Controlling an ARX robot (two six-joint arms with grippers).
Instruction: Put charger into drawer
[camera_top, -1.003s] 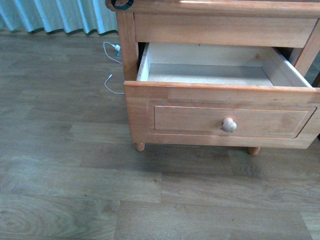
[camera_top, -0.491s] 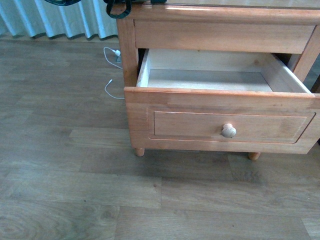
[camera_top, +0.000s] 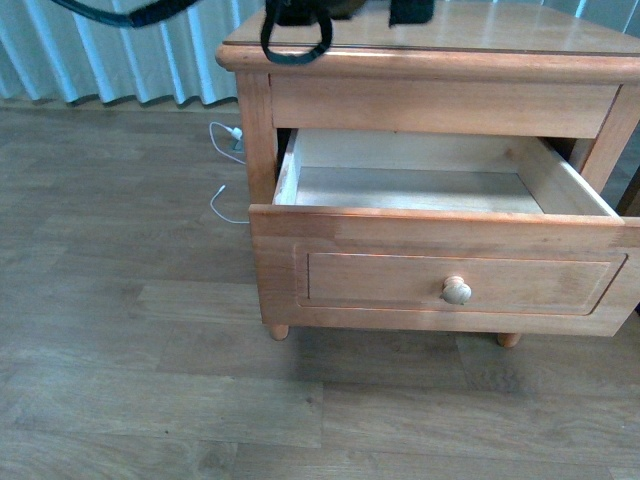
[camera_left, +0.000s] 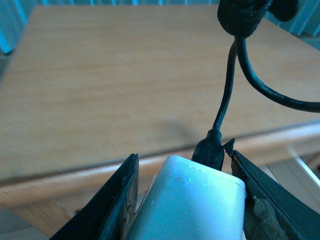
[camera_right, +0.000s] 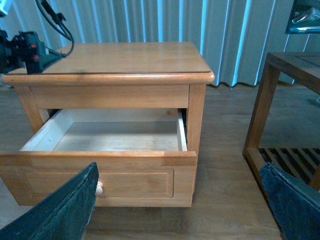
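My left gripper (camera_left: 183, 165) is shut on the charger (camera_left: 192, 200), a white block held between both jaws. Its black cable (camera_left: 225, 95) rises from the block, above the nightstand top (camera_left: 115, 75). In the front view the cable loop (camera_top: 296, 45) hangs over the top's front left corner, and the gripper is mostly cut off by the picture's upper edge. The drawer (camera_top: 440, 270) below is pulled far out, its pale inside (camera_top: 410, 188) bare, with a round knob (camera_top: 457, 290). My right gripper (camera_right: 177, 210) is open and holds nothing, low in front of the drawer (camera_right: 100, 172).
A thin white cable with a plug (camera_top: 225, 150) lies on the wooden floor left of the nightstand. Pale curtains (camera_top: 120, 60) hang behind. In the right wrist view a dark wooden side table (camera_right: 280, 100) stands beside the nightstand, and my left arm (camera_right: 25, 50) shows at the top's far corner.
The nightstand has slid lower in the front view, so its top now shows. More of the black cable loop and the left gripper's dark parts have come into view.
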